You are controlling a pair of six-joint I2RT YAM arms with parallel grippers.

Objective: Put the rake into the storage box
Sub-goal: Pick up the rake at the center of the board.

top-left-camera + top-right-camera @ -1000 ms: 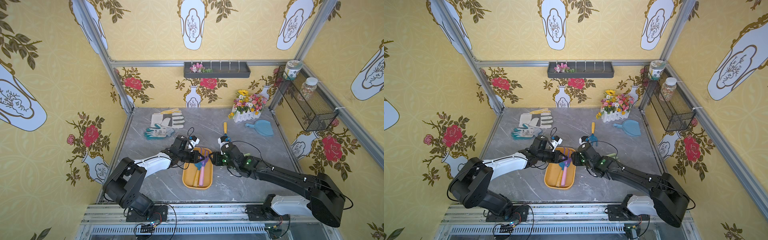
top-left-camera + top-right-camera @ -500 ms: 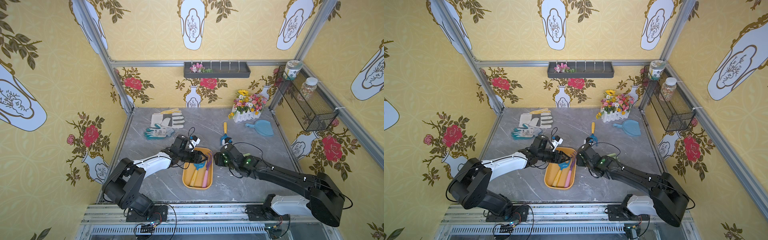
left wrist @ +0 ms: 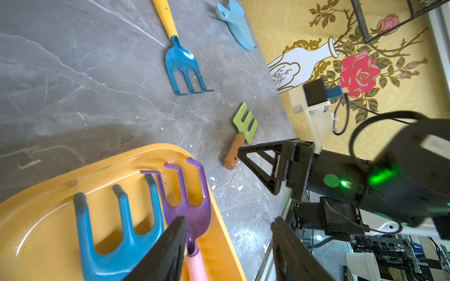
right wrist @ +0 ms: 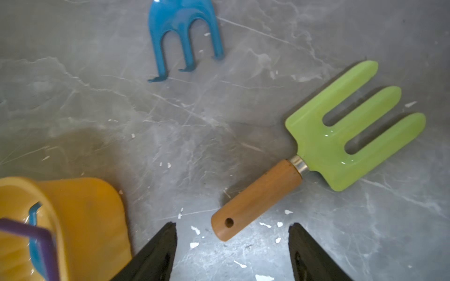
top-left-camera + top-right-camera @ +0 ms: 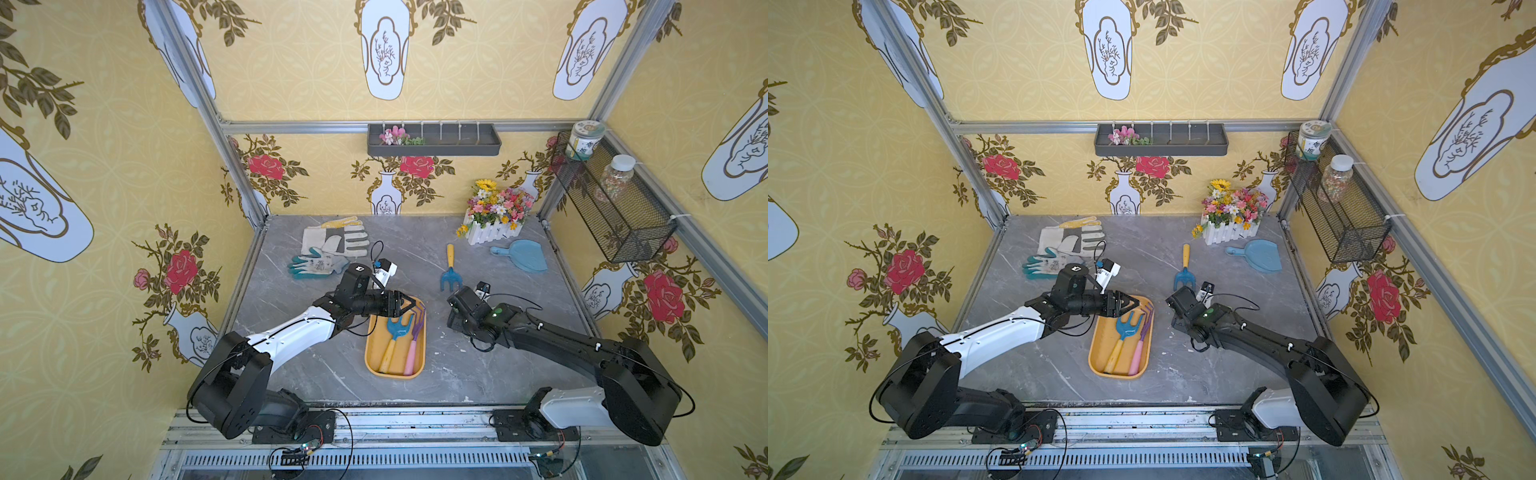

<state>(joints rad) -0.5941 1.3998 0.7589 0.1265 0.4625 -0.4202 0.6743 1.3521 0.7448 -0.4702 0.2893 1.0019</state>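
Down in the storage box (image 3: 60,185), your purple rake (image 3: 194,211) already lies beside a blue rake (image 3: 117,231), the left gripper (image 3: 229,220) spread open over its neck and the right gripper (image 4: 232,226) open, empty, over the table (image 4: 146,121), coming down to the green fork with the wooden handle to pick it up.

Purple rake (image 5: 414,338) w/ pink handle lies flat in shallow yellow-orange box (image 5: 374,341), along its right side, tines at far end.
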